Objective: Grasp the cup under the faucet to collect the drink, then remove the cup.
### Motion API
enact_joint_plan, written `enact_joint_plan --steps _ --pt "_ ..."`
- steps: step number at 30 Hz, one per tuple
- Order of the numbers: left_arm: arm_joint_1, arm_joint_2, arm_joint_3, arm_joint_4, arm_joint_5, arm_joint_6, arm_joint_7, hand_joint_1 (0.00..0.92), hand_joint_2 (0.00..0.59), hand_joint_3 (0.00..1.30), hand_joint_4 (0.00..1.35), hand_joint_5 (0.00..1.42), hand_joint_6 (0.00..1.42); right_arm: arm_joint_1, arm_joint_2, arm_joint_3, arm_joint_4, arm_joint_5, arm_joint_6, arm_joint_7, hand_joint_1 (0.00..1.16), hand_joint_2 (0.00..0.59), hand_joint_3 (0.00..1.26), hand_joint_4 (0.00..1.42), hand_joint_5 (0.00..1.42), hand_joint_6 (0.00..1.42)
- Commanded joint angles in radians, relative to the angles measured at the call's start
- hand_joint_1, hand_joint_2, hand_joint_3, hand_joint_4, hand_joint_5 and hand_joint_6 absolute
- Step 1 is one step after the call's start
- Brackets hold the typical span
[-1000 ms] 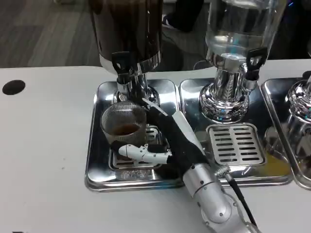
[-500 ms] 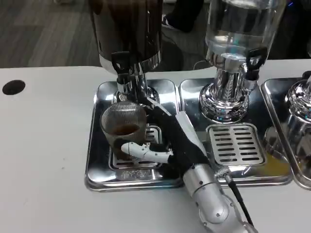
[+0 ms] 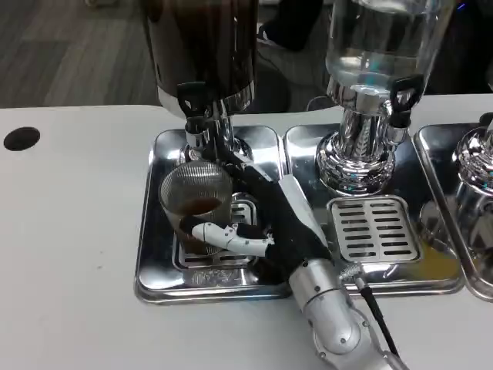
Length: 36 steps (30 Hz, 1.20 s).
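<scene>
Head view: the cup, a ribbed clear glass with a little dark drink in its bottom, is seen tilted on the drip grate of the left steel tray, just below and slightly forward of the faucet of the dark dispenser. It is clasped by the right hand, whose thumb is wrapped across its near side while the other fingers are stretched up behind it to the faucet. By the drink already in the cup, the collecting step is judged to be under way, and the removal is judged to be still to come. For the next move, the cup would need to be kept level so that nothing is spilled, cleared from under the faucet, and carried over the tray rim to the white tabletop. A second dispenser, holding clear liquid, is stood on the neighbouring tray to the right.
</scene>
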Motion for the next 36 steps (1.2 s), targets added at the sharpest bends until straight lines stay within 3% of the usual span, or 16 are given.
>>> enact_joint_plan --steps 1,36 --pt "-0.005 0.001 -0.003 0.007 0.007 0.008 -0.015 0.000 0.081 0.39 0.27 0.35 0.52 0.003 0.054 0.008 0.004 0.010 -0.022 -0.005 0.71 0.085 0.16 0.20 0.21 0.02" --pt "-0.042 0.018 0.013 0.004 -0.022 0.042 -0.075 0.000 0.083 0.39 0.28 0.36 0.52 -0.014 0.076 0.004 0.115 0.040 -0.097 -0.075 0.77 0.093 0.36 0.37 0.36 0.13"
